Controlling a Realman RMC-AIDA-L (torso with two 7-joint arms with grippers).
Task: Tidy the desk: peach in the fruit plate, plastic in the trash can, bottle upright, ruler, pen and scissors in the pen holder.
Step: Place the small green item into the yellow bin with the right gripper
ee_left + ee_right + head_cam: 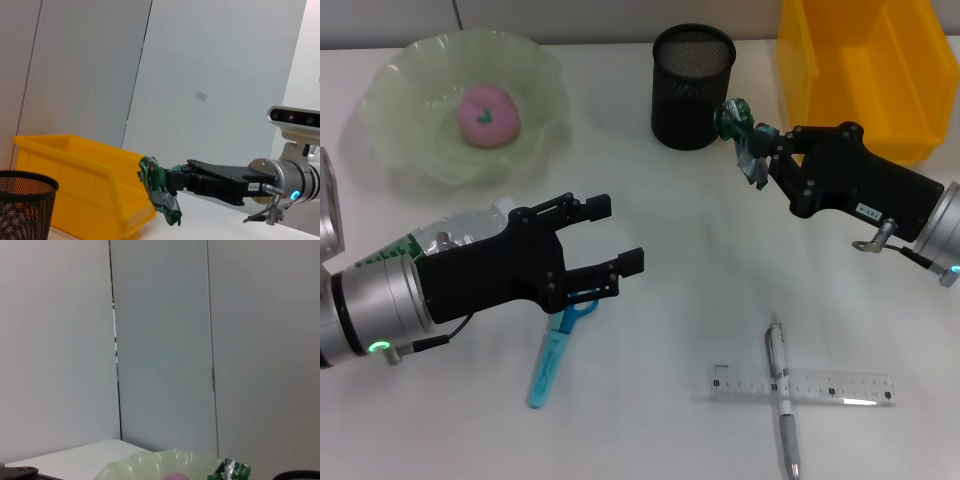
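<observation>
My right gripper is shut on a crumpled green and silver plastic wrapper, held in the air between the black mesh pen holder and the yellow trash can. The left wrist view shows that plastic beside the bin. The pink peach lies in the green fruit plate. My left gripper hovers open just above the blue scissors. The bottle lies on its side, partly hidden under my left arm. A pen lies across the clear ruler.
The white desk runs to a grey wall behind. The pen holder stands close to the yellow bin's left side. In the right wrist view the plate's rim, the peach, a bit of the plastic and the pen holder's rim show at the picture's lower edge.
</observation>
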